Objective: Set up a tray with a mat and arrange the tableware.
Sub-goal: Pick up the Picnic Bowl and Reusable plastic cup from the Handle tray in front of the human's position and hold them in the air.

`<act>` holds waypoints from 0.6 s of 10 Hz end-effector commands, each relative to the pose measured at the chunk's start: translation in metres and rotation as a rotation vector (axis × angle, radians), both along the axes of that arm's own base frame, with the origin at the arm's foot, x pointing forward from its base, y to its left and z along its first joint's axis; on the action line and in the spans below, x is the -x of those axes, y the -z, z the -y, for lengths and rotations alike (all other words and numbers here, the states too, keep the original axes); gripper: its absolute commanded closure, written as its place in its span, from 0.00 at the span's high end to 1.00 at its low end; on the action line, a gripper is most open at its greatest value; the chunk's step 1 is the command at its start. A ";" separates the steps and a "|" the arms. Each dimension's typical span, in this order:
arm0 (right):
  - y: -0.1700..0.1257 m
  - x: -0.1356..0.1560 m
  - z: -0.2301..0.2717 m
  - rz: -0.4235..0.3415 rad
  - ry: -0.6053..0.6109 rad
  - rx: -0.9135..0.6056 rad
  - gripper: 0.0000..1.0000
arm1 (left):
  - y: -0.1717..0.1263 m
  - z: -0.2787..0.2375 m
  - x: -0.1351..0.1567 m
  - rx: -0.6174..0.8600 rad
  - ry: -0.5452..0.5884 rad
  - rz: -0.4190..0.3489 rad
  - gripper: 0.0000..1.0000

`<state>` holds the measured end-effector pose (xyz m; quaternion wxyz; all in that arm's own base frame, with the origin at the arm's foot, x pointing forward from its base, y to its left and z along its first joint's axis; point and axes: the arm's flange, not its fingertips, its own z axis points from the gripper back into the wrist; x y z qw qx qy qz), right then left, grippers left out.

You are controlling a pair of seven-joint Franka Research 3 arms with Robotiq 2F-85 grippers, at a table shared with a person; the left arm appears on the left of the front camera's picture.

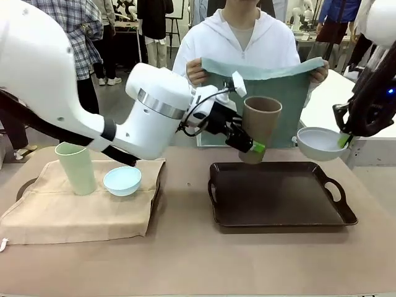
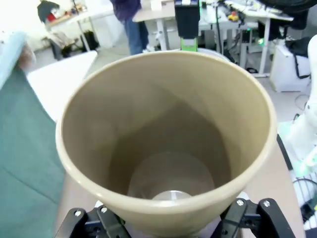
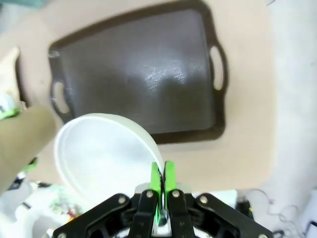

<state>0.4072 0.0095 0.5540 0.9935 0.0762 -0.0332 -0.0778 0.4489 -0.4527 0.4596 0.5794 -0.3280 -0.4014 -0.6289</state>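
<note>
Tan-brown tapered plastic cup (image 1: 260, 127) clamped in left gripper (image 1: 252, 147), white round bowl (image 1: 319, 143) pinched by right gripper (image 3: 162, 178): hold above dark rectangular tray (image 1: 279, 213) until teal mat (image 1: 272, 105) lies flat.

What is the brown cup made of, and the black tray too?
The tan-brown cup looks like matte plastic, maybe ceramic: smooth, even colour, with a soft sheen inside and a thin rim. The dark tray looks like hard plastic or coated metal: a smooth surface with a dull glare patch and moulded cut-out handles. Neither can be told for certain.
</note>
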 end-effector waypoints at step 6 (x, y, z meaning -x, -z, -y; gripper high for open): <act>-0.032 0.016 -0.008 0.050 0.022 0.024 0.00 | -0.044 -0.005 0.032 -0.003 -0.052 0.071 0.30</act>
